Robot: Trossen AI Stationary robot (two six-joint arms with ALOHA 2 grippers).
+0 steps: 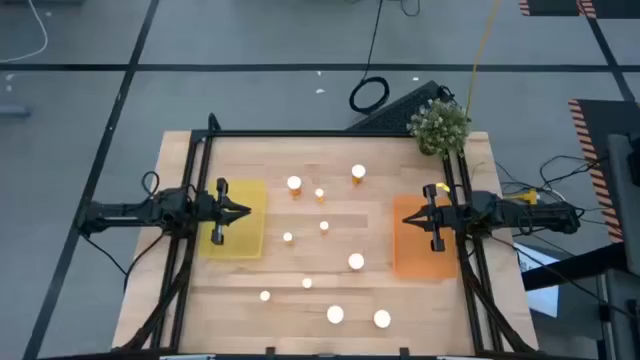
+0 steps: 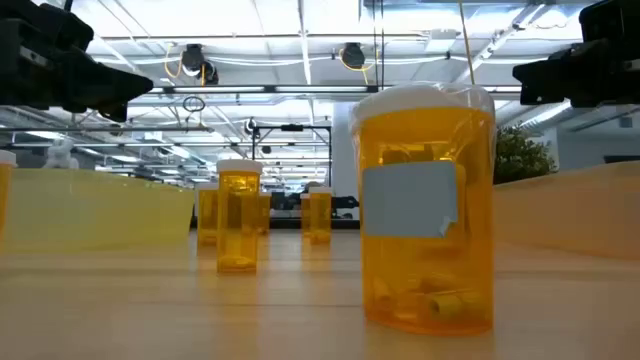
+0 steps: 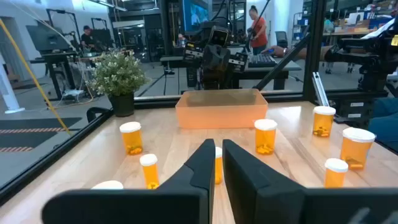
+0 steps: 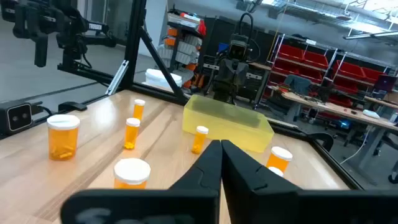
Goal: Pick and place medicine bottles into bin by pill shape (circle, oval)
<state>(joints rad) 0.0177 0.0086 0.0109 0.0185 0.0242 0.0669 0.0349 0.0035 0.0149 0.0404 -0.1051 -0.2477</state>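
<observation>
Nearest bottle (image 2: 427,205): big amber one w/ white cap and a pale label, upright on the tabletop (image 1: 330,270), fills the low view; pills lie at its bottom, shape too small to tell.
Front row: two wide-capped medicine bottles (image 1: 335,315) by the tabletop's near edge in the high view, well short of the plant; a narrower one (image 1: 265,296) sits off to their left.
Mid tabletop: more bottles scattered between both bins, all upright, none touching; approx ten in total, none in a bin.
Left gripper (image 1: 240,211): hovers above the yellow bin (image 1: 240,245), tip pointing toward centre; fingers (image 3: 198,168) nearly together w/ a thin gap, holding nothing.
Right gripper (image 1: 408,216): hangs above the orange bin (image 1: 412,250), below the plant's side of the tabletop, facing the left one; fingers (image 4: 208,163) pressed close, nothing between them.
Far row: a few bottles (image 1: 358,173) nearer the plant than the rest.
Plant (image 1: 440,125): small green bush at the tabletop's far right corner.
Beyond: workshop w/ racks and desks; a person (image 3: 257,28) stands far behind the orange bin in the left wrist view.
</observation>
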